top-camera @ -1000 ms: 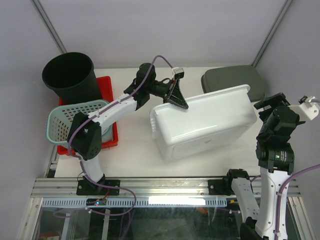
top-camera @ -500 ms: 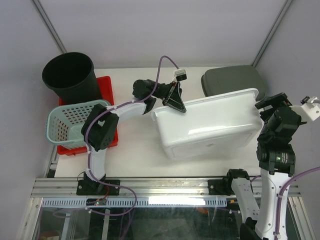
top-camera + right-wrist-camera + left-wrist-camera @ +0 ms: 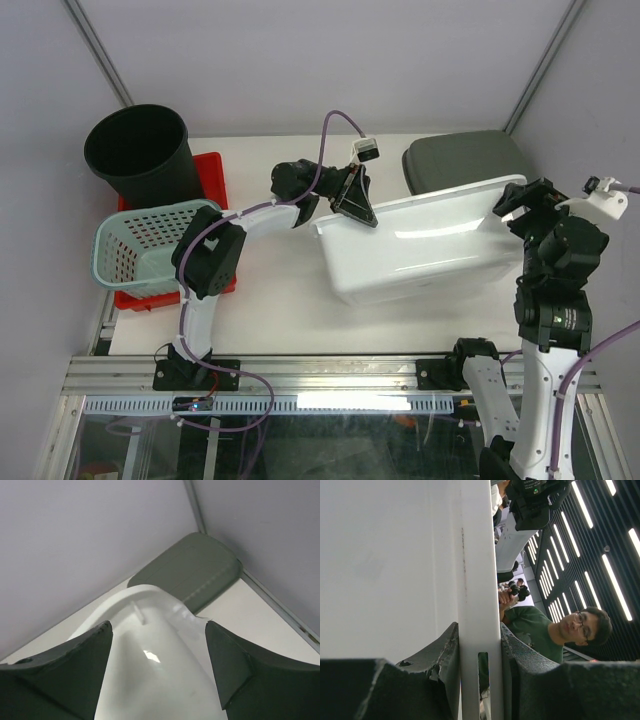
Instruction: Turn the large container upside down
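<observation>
The large white container [image 3: 420, 250] stands tipped on its side on the table, its bottom facing the near edge. My left gripper [image 3: 355, 205] is shut on the rim at its far left corner. In the left wrist view the white rim [image 3: 475, 555] runs between the two pads of that gripper [image 3: 479, 630]. My right gripper [image 3: 520, 200] is open at the container's right end. In the right wrist view its jaws [image 3: 157, 625] stand wide on either side of the rounded white corner [image 3: 150, 670], apart from it.
A grey lid [image 3: 465, 160] lies at the back right, just behind the container, and shows in the right wrist view [image 3: 195, 570]. A black bucket [image 3: 140, 150], a teal basket [image 3: 145, 245] and a red tray [image 3: 212, 165] sit at the left.
The container has shifted right and tipped further up with my left gripper on its rim. My right gripper has moved in to the container's right end.
</observation>
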